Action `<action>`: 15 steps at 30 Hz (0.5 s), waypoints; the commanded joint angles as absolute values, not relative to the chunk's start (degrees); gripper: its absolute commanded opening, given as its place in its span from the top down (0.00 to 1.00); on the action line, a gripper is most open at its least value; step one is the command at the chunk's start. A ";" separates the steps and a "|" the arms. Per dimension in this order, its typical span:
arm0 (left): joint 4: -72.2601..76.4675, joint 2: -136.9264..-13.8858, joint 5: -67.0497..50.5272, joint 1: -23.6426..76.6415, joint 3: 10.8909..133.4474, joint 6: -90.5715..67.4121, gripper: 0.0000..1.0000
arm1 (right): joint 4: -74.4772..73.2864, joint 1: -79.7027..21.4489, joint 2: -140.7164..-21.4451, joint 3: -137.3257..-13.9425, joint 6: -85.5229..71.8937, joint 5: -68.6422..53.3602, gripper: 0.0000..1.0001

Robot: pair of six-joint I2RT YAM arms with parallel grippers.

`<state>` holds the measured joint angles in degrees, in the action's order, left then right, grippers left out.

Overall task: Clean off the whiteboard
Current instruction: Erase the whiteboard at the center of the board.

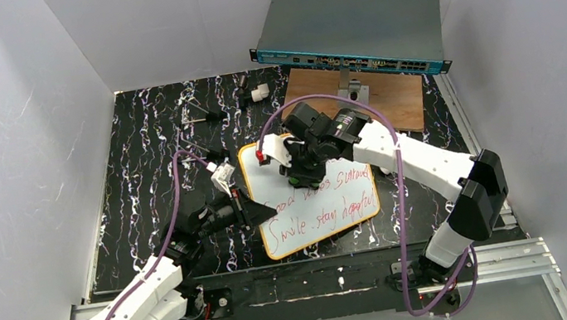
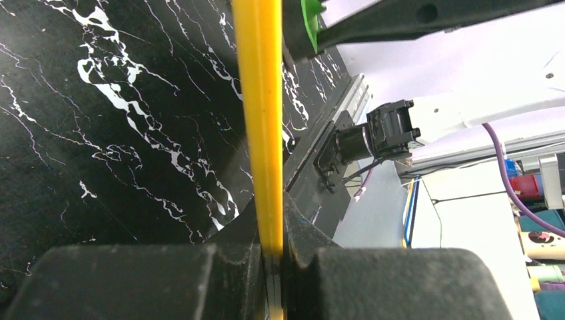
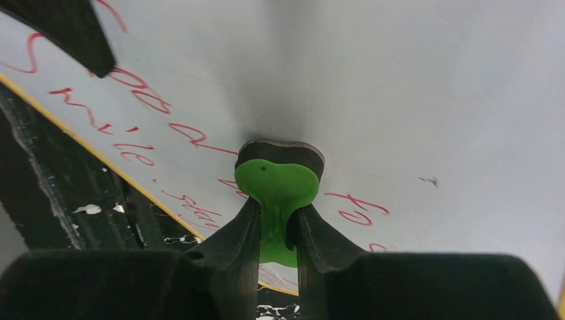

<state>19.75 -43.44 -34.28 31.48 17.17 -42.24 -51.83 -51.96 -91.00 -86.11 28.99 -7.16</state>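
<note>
Slippage is your main worry: the left gripper is clamped fully shut on nothing more than the thin yellow frame of the whiteboard, which is held up above the black marbled table in front of both arms. The right gripper has its fingers pinched, partly closed, on the narrow green tab of the eraser, whose pad presses on the white surface. Red writing fills the near half (some of it runs close beside the left fingers). Push too hard on a stroke and the board could pivot or pull free. The eraser could twist in its slim grip. Sweep leftward carelessly and the two grippers may collide.
</note>
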 commanded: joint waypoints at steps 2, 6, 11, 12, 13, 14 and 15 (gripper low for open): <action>29.66 -41.71 -38.57 32.08 18.25 -40.49 1.00 | -51.99 -53.52 -89.68 -87.18 29.28 -9.92 0.99; 29.12 -41.37 -38.52 32.08 18.38 -40.45 1.00 | -45.83 -52.30 -90.33 -86.46 26.08 5.52 0.99; 29.13 -41.02 -38.32 32.08 18.05 -40.42 1.00 | -43.38 -49.35 -90.29 -87.44 24.35 11.75 0.99; 29.28 -41.23 -38.36 32.08 18.10 -40.43 1.00 | -43.15 -49.19 -90.00 -87.26 24.35 12.28 0.99; 29.53 -41.42 -38.45 32.08 18.10 -40.43 1.00 | -42.97 -49.14 -89.80 -86.87 24.53 12.54 0.99; 29.80 -41.78 -38.49 32.08 18.18 -40.55 1.00 | -42.83 -49.13 -89.62 -86.47 24.72 12.47 0.99; 29.92 -42.02 -38.57 32.08 18.26 -40.64 1.00 | -42.99 -49.15 -89.50 -86.27 24.84 12.02 0.99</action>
